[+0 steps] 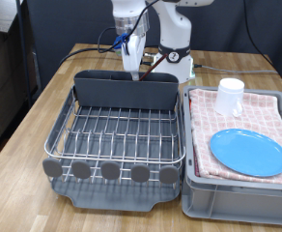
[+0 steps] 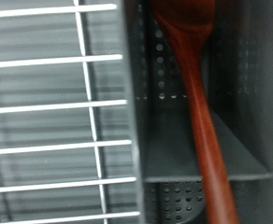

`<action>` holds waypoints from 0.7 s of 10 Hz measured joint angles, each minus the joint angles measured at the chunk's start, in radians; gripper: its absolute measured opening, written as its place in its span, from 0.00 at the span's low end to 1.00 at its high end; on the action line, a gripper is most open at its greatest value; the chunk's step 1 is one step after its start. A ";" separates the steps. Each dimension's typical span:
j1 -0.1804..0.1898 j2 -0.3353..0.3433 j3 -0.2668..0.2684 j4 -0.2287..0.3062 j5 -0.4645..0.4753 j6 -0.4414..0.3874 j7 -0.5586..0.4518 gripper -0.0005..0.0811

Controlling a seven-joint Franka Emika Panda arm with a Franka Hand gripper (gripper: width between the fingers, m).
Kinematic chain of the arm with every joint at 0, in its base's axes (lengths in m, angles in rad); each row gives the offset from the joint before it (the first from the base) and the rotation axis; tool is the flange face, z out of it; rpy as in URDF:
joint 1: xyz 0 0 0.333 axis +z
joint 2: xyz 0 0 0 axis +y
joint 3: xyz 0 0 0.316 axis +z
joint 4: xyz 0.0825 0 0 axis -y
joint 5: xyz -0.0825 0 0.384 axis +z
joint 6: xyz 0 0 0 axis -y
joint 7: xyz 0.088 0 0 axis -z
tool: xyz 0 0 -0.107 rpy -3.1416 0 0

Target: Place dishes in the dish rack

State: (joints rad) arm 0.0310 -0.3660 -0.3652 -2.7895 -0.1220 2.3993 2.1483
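One robot arm reaches down over the back of a wire dish rack (image 1: pixel 117 135) in the exterior view, its gripper (image 1: pixel 131 60) poised just above the tall grey caddy (image 1: pixel 126 90) at the rack's far edge; whether its fingers are open or closed cannot be told from here, and a spoon handle can be made out in this view. Apart from a round "7" label on the arm, no brand, label or writing is readable anywhere. To the exterior view's right, a grey crate (image 1: pixel 239 188) lined with a pink checked cloth (image 1: pixel 252 118) carries a round blue plate (image 1: pixel 249 152) lying flat and a small white cup (image 1: pixel 231 96) standing beyond it, its mouth turned from view. A row of round grey tabs (image 1: pixel 110 170) runs along the rack's near edge. In the wrist view, a reddish-brown wooden spoon (image 2: pixel 198 103) sits inside the perforated grey caddy, its long axis running almost straight down the compartment, bowl at one end and handle cut off by the picture's edge. Silver rack wires (image 2: pixel 57 112) lie beside the caddy wall. The fingers themselves do not show here, and the picture is soft.
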 joint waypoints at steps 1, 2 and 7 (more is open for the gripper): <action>-0.002 -0.009 0.038 0.010 -0.024 -0.014 0.058 0.99; -0.002 -0.022 0.065 0.019 -0.032 -0.034 0.093 0.99; 0.000 -0.104 0.155 0.081 -0.031 -0.182 0.171 0.99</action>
State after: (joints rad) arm 0.0306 -0.4698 -0.2099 -2.7085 -0.1529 2.2168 2.3195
